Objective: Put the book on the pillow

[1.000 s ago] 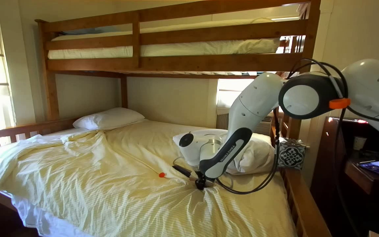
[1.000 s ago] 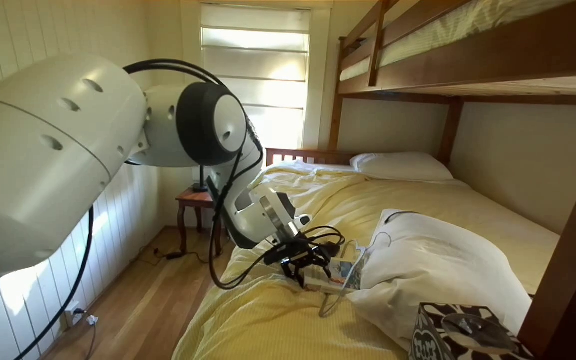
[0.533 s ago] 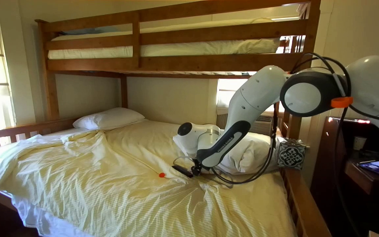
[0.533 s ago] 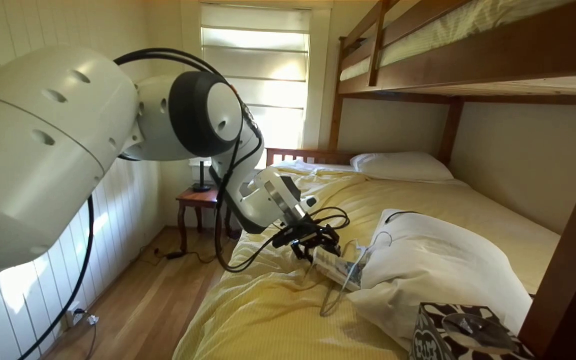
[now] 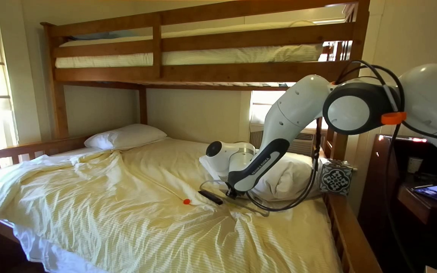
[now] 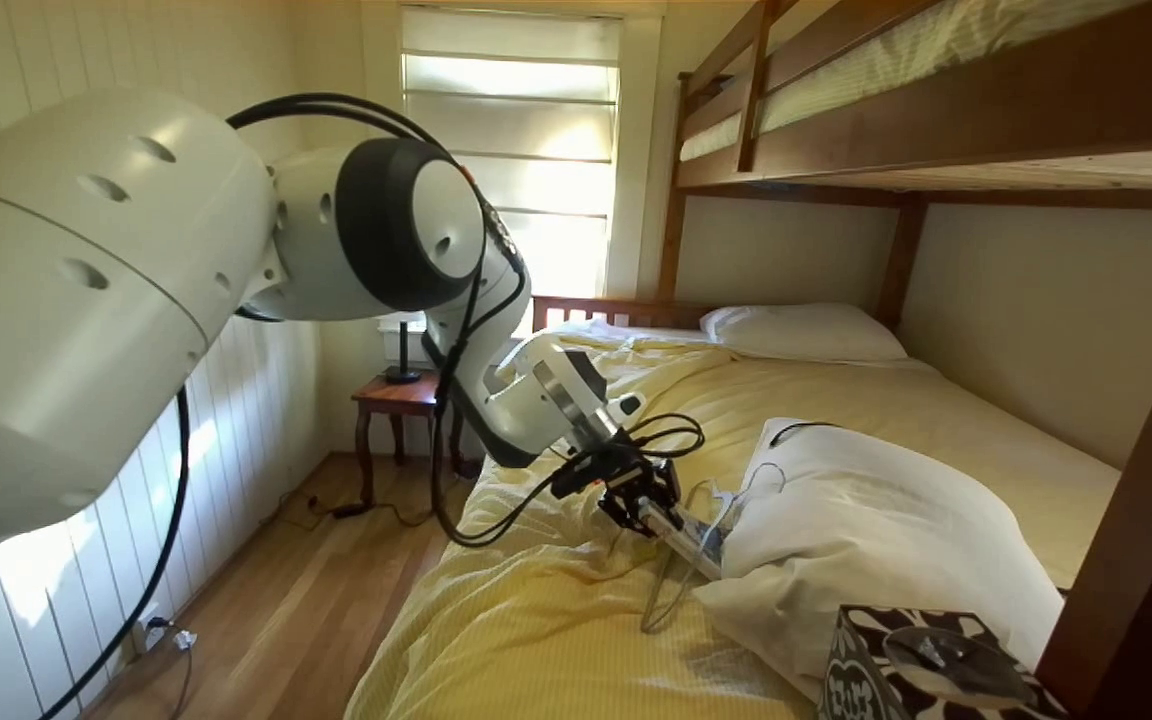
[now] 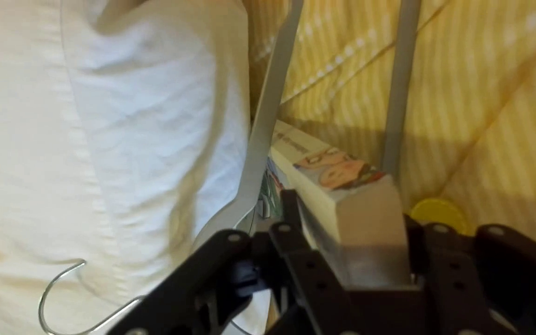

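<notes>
The book [image 6: 684, 546] lies tilted beside the puffy white pillow [image 6: 876, 530], its far end close against the pillow's edge. My gripper [image 6: 644, 500] has the near part of it between its fingers. In the wrist view the thick book [image 7: 342, 167] fills the space between the jaws of the gripper [image 7: 351, 216], one finger on each side; its illustrated cover shows past the left finger. The pillow [image 7: 133, 116] takes up the left of that view. In an exterior view the gripper [image 5: 231, 195] hides the book in front of the pillow [image 5: 294, 176]. Whether the book is clear of the bed, I cannot tell.
A grey cord [image 6: 654, 600] loops across the book, with a grey strap [image 7: 268, 107] beside it. Near the pillow show a metal hook [image 7: 63, 279] and a yellow disc [image 7: 440, 214]. A dark bar [image 5: 210, 197], a patterned box [image 5: 335, 177] and a flatter pillow [image 5: 125, 136] stand around.
My gripper has risen slightly and shifted toward the pillow. Its jaws have come together around the book, which lay flat a second ago and is now tilted more on edge.
</notes>
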